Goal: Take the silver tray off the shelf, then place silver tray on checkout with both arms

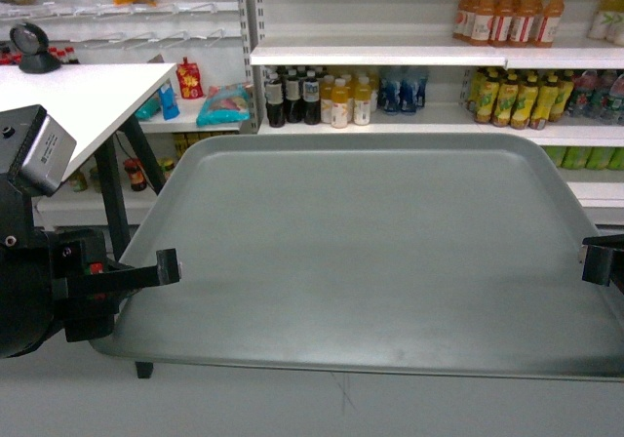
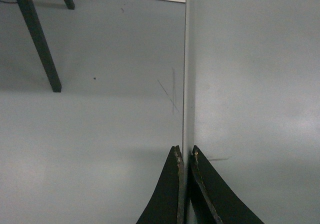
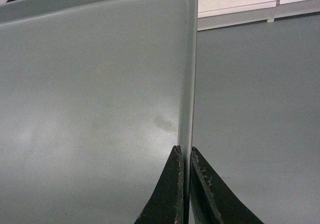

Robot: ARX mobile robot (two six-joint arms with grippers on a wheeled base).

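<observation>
The silver tray [image 1: 370,242] hangs in the air in front of me, flat and grey-green, filling the middle of the head view. My left gripper [image 1: 168,264] is shut on its left rim, and my right gripper [image 1: 590,259] pinches the right rim at the frame's edge. In the left wrist view the fingers [image 2: 185,154] clamp the thin rim of the tray [image 2: 255,84] above the floor. The right wrist view shows the right gripper [image 3: 185,154] closed on the tray [image 3: 90,109] edge. The white checkout [image 1: 78,105] counter lies at the upper left. The white shelf [image 1: 390,55] boards stand behind.
Bottles of drinks [image 1: 322,96] and juice [image 1: 507,13] line the shelves behind the tray. A black scanner-like object [image 1: 34,47] sits on the counter. The counter's black legs [image 1: 112,203] stand by the tray's left corner. Grey floor [image 2: 90,134] lies below.
</observation>
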